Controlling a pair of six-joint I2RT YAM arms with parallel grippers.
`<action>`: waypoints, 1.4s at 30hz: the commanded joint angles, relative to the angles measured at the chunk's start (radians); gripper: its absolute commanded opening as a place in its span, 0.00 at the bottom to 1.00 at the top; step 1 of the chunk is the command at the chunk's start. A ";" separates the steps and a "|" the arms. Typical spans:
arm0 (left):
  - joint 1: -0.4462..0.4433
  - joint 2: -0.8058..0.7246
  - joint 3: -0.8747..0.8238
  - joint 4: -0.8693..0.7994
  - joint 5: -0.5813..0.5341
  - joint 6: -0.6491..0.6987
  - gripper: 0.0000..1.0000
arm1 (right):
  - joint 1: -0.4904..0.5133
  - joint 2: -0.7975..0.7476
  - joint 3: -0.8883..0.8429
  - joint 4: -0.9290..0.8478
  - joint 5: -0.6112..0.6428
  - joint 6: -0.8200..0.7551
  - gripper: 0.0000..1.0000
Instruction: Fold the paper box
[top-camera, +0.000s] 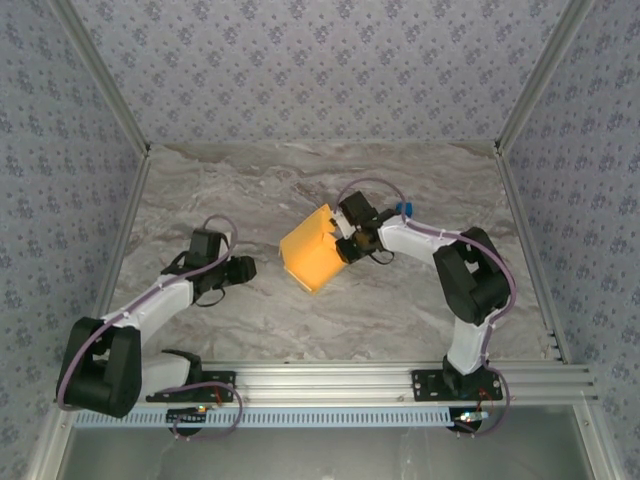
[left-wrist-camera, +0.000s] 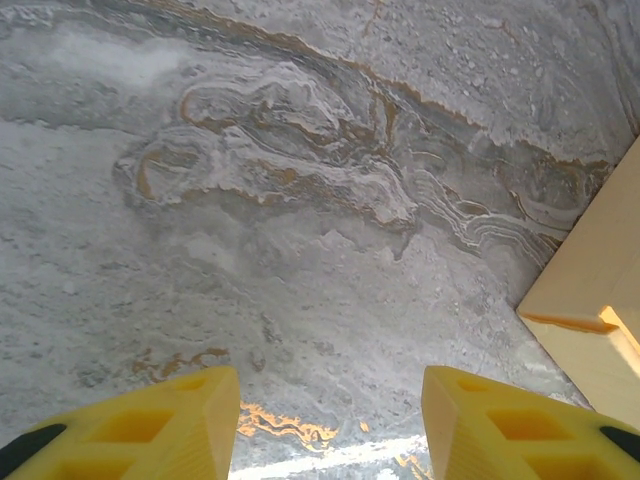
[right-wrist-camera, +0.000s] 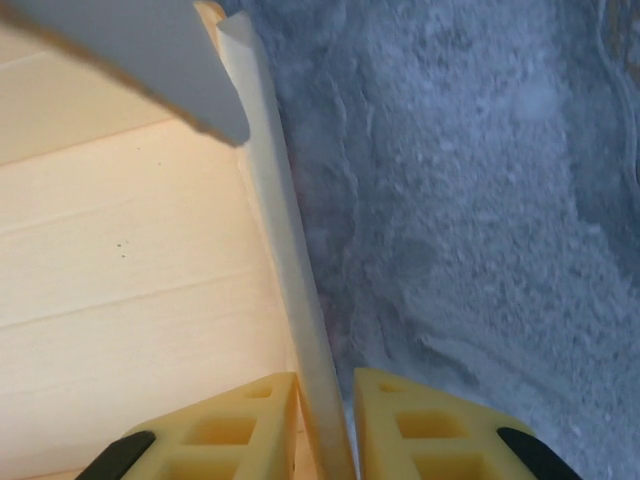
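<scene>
The yellow-orange paper box (top-camera: 312, 258) stands partly formed in the middle of the marble table (top-camera: 250, 190), with one corner pointing toward the arms. My right gripper (top-camera: 350, 243) is at its right edge. In the right wrist view this gripper (right-wrist-camera: 328, 385) is part open around a thin upright wall (right-wrist-camera: 288, 250) of the paper box (right-wrist-camera: 130, 260), one finger inside and one outside. A shadowed flap (right-wrist-camera: 150, 50) hangs over the inside. My left gripper (top-camera: 245, 268) rests low to the left, apart from the box. In the left wrist view it (left-wrist-camera: 330, 385) is open with nothing between its fingers, and a corner of the box (left-wrist-camera: 595, 300) lies ahead right.
A tiny blue object (top-camera: 404, 210) lies just behind the right arm's forearm. Metal frame posts (top-camera: 120, 110) and patterned walls close in the table's left, right and back. An aluminium rail (top-camera: 400, 378) runs along the near edge.
</scene>
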 joint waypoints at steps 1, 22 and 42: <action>-0.018 0.013 0.042 0.028 0.009 0.016 0.51 | 0.003 -0.042 -0.035 0.035 0.003 0.031 0.27; -0.030 0.033 0.052 0.028 0.007 0.027 0.51 | -0.101 -0.043 -0.044 0.165 -0.298 -0.146 0.53; -0.032 0.053 0.062 0.026 0.012 0.034 0.51 | -0.091 0.085 0.057 0.126 -0.305 -0.189 0.36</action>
